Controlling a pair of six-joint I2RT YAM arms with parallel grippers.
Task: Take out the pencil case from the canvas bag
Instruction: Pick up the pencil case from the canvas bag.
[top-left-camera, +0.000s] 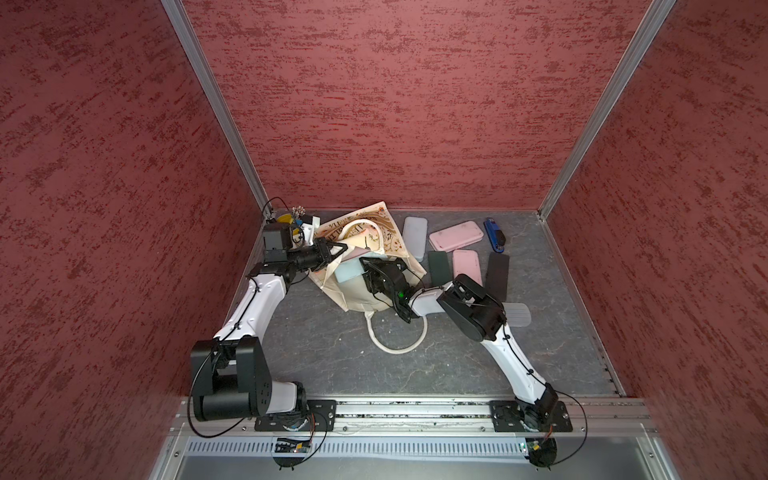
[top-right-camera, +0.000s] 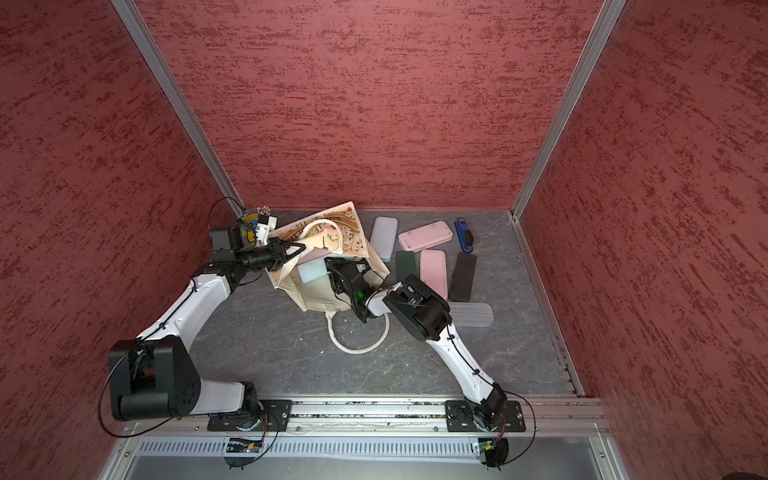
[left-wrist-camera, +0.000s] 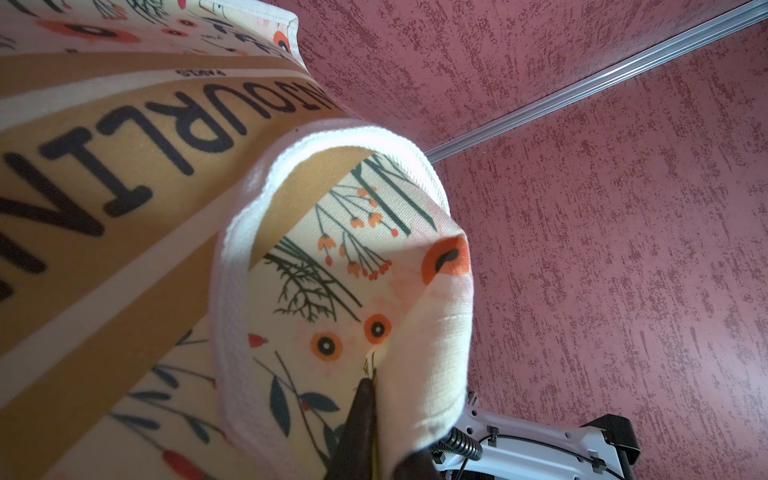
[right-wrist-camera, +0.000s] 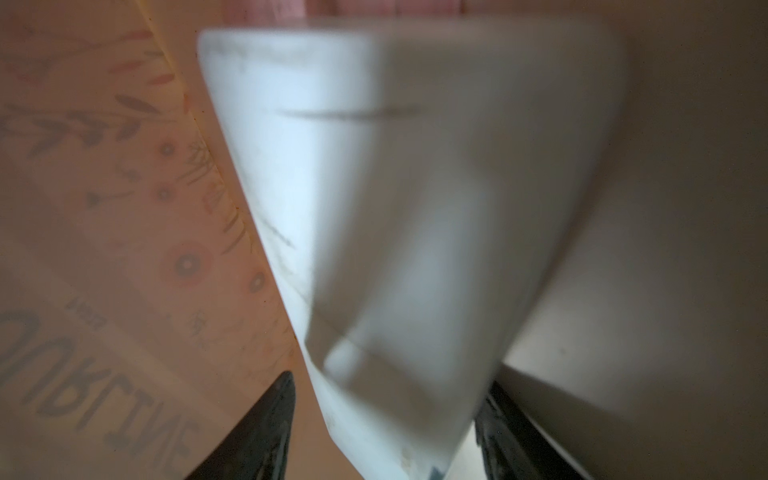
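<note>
The pale blue pencil case (right-wrist-camera: 395, 208) has its near end between the parted jaws of the right gripper (right-wrist-camera: 388, 380). A sliver of gap shows at one finger, so it is not clamped. Its long axis runs straight ahead of them, inside the canvas bag (top-left-camera: 357, 297). Beyond, the left gripper (left-wrist-camera: 368, 399) is closed, pinching the bag's printed cloth and holding it up.

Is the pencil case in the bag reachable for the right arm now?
Likely yes: the left end effector holds the canvas bag open, and the right end effector straddles the pencil case.
</note>
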